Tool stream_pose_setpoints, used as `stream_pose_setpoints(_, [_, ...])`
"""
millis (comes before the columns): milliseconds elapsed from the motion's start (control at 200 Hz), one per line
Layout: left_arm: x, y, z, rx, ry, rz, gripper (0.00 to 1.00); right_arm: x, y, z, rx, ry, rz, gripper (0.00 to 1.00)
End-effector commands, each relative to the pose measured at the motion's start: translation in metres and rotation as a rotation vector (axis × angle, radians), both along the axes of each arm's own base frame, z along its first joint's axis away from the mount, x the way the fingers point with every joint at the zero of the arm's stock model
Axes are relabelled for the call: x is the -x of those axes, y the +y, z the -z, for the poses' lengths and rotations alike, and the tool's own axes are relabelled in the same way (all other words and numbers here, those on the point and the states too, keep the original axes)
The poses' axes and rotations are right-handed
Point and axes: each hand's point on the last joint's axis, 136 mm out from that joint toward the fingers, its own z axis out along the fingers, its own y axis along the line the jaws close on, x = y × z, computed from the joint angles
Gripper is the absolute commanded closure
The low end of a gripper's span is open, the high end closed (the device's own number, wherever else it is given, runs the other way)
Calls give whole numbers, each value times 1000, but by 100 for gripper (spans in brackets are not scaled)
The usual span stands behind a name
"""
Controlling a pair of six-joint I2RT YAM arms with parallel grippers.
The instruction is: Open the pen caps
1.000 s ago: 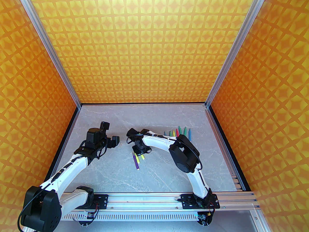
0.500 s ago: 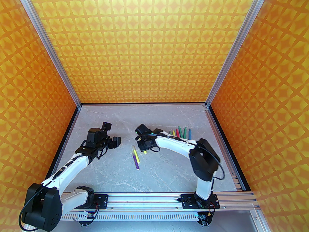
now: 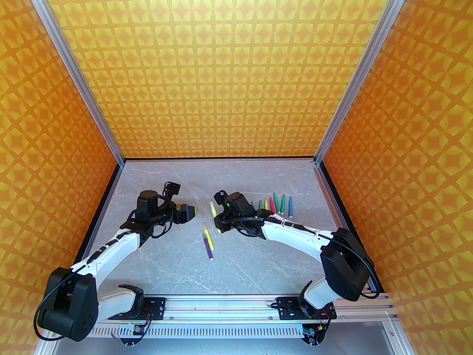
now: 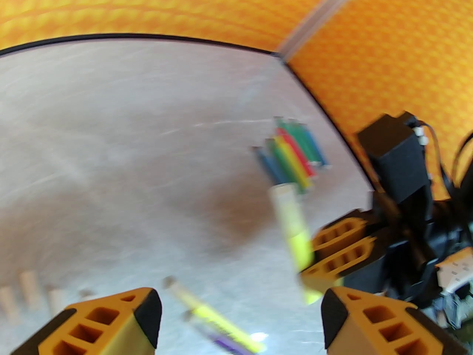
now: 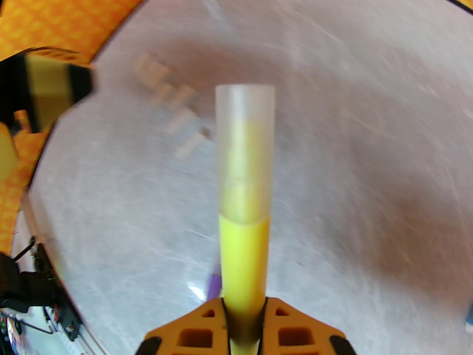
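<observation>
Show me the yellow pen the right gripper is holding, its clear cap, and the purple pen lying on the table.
held yellow pen (image 5: 244, 257), right wrist view, middle of the bare barrel.
clear cap (image 5: 245, 150), right wrist view, middle of the tube.
purple pen (image 3: 209, 249), top external view, mid-barrel.

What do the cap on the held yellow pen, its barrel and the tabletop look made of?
Cap: likely frosted translucent plastic, matte; the yellow shows through it. Barrel of the yellow pen, clamped in the right gripper: opaque smooth plastic, slight sheen. Tabletop: grey marble-look surface, pale veins, glare spots; stone or laminate, can't tell.
</observation>
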Motion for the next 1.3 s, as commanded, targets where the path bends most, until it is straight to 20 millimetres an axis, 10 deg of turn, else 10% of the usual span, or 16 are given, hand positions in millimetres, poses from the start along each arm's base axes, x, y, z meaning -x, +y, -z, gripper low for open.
stream_pose_setpoints(0, [5,-21,-22,74,-25,98,25,5,17,-28,-116,-74,-97,100])
stream_pose_setpoints(1295, [4,-50,-32,112,7,188,76,23,24,-44,-190,-124,-203,100])
